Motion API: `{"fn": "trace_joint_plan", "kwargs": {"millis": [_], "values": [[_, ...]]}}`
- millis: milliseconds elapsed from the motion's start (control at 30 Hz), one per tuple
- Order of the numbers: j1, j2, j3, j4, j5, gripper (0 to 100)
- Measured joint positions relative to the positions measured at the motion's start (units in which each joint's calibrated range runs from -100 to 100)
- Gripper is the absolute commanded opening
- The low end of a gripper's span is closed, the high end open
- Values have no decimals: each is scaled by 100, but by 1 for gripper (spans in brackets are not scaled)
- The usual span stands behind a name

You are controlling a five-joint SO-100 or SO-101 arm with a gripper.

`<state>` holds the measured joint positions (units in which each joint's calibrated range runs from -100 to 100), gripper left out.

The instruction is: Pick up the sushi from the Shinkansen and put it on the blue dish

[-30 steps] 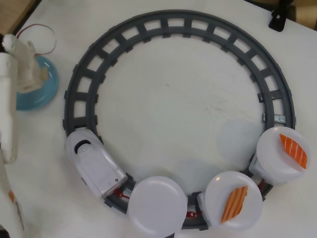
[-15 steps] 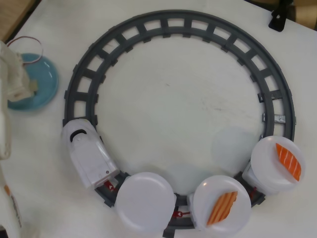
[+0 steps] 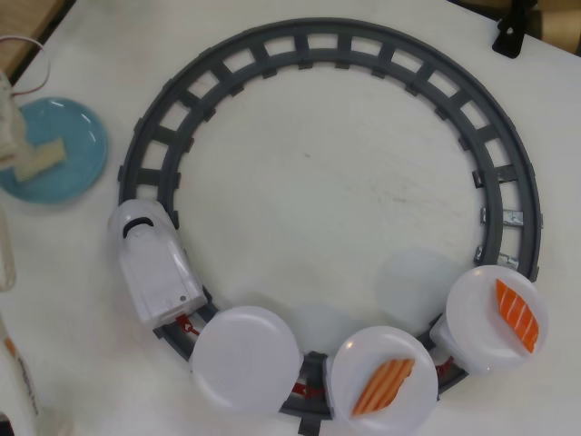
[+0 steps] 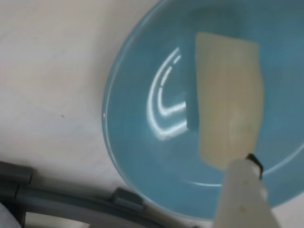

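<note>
Currently the sushi (image 3: pixel 41 161) lies flat on the blue dish (image 3: pixel 77 136). Shinkansen (image 3: pixel 152 270) sits on the grey track (image 3: pixel 363 50), well right of the dish. Gripper (image 4: pixel 242 190) mostly hidden; opening cannot be told. No legible writing.

A dark grey plastic ring of toy railway track (image 3: pixel 363 45) with cross-ties fills most of the overhead view, lying on a white tabletop (image 3: pixel 327 182). Two orange, white-striped salmon sushi pieces show in the lower right: one (image 3: pixel 382 387) lies diagonally at lower centre-right, the other (image 3: pixel 516 314) sits further right (slanting the opposite way). A small black bracket-like object (image 3: pixel 508 36) sits at the upper right edge. A strip of brown wooden surface (image 3: pixel 23 18) shows in the upper left corner. In the wrist view, a blurred stretch of the grey track (image 4: pixel 71 202) crosses the lower left.
</note>
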<state>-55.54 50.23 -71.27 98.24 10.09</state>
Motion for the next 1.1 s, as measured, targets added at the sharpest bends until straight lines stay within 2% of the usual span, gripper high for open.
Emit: {"fn": "trace_joint_plan", "kwargs": {"millis": [267, 533, 800, 1100], "values": [[0, -489, 540, 8, 0, 23], [98, -2615, 1821, 8, 0, 23], [409, -5458, 4968, -34, 0, 23], [384, -8747, 9231, -1815, -367, 22]]}}
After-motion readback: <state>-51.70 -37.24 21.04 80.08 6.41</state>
